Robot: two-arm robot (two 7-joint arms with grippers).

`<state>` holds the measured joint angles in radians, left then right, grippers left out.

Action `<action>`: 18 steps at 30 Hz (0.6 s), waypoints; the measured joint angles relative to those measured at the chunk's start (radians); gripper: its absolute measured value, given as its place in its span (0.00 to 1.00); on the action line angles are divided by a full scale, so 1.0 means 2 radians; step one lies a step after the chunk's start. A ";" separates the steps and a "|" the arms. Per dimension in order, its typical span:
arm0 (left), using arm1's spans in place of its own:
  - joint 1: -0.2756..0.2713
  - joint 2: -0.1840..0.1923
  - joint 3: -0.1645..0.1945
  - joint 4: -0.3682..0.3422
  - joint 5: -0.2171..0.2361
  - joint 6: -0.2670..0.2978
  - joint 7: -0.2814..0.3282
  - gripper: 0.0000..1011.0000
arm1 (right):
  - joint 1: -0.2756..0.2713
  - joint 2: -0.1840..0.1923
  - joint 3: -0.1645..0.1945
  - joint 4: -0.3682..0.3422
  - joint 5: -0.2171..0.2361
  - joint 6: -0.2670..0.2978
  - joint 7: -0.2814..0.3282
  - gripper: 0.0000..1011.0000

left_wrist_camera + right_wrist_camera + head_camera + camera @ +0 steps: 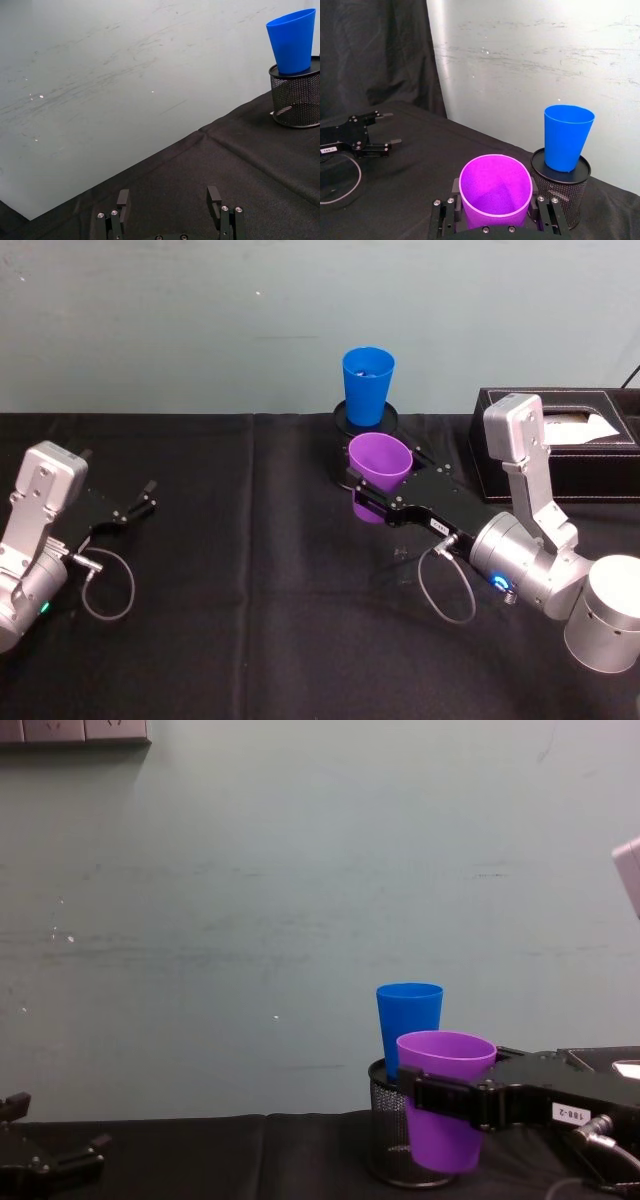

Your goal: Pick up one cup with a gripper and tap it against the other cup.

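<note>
The purple cup (pixel 379 462) stands upright between the fingers of my right gripper (pixel 381 483), which is shut on it around the middle. In the right wrist view the purple cup (pixel 495 186) sits in my right gripper (pixel 495 201) with its mouth facing up. The blue cup (pixel 368 383) stands on an upturned black mesh holder (pixel 352 421) just behind the purple one, with a small gap between them. From the chest, the purple cup (pixel 445 1105) overlaps the blue cup (pixel 409 1018). My left gripper (pixel 137 504) rests open at the far left.
A black tissue box (pixel 565 445) stands at the back right, beside my right arm. A black cloth covers the table (pixel 250 620). A pale wall runs close behind the cups. A loose cable loops beside each wrist.
</note>
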<state>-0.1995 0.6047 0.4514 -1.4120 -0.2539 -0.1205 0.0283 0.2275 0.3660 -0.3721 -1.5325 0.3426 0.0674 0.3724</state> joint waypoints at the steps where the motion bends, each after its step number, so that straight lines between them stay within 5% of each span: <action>1: 0.000 0.000 0.000 0.000 0.000 0.000 0.000 0.99 | 0.000 0.000 0.000 0.000 0.000 0.000 0.000 0.73; 18: 0.000 0.000 0.000 0.000 0.000 0.000 0.000 0.99 | 0.000 -0.002 0.001 0.002 -0.003 0.000 -0.002 0.73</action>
<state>-0.1995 0.6047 0.4514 -1.4120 -0.2538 -0.1205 0.0283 0.2278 0.3622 -0.3697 -1.5289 0.3368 0.0673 0.3677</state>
